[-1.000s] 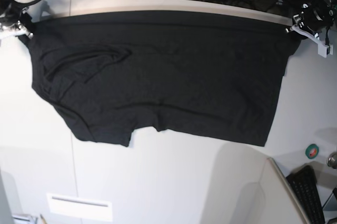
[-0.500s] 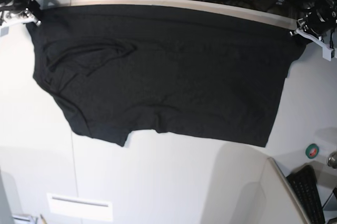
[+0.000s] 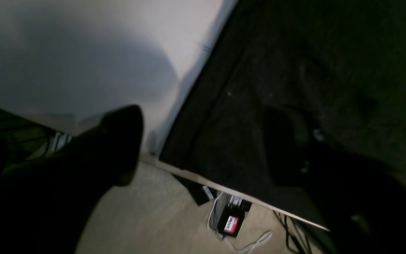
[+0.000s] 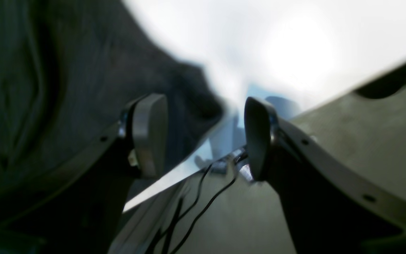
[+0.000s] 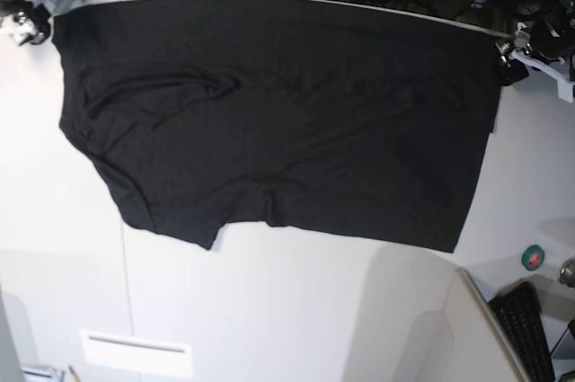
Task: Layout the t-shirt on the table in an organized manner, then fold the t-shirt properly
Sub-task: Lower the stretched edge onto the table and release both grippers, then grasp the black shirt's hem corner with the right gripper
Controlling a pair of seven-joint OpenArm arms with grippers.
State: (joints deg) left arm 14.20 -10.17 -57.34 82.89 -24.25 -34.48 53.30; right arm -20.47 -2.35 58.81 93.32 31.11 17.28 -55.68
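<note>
One t-shirt (image 5: 287, 121), one table (image 5: 269, 310), two pincers

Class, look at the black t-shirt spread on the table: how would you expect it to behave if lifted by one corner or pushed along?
The t-shirt is probably floppy: it lies flat with soft creases near one sleeve. Lifted by a corner it would likely sag. Pushed across the smooth table, it would likely bunch rather than slide whole.

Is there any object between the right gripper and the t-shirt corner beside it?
Nothing visible. The right gripper has its fingers apart beside the t-shirt corner at the table edge.
</note>
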